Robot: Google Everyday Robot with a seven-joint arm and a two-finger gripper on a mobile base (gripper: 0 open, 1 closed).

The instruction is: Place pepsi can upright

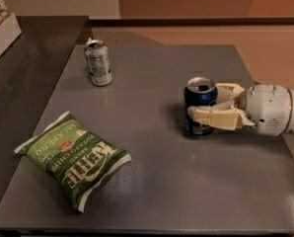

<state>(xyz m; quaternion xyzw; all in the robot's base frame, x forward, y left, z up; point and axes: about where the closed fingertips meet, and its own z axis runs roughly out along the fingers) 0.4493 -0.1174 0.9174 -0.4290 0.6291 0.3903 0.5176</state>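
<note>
The pepsi can (199, 98), dark blue with a silver open top, stands upright on the grey table (157, 181), right of its middle. My gripper (206, 102) reaches in from the right and is shut on the can. The near cream finger (217, 118) crosses the can's front lower half. The far finger (231, 90) lies behind the can's right side. The white wrist (268, 110) is just right of the can.
A silver-grey can with a white label (98, 62) stands upright at the table's back left. A green Kettle chips bag (74, 157) lies at the front left. A darker counter (23, 78) adjoins the table's left side.
</note>
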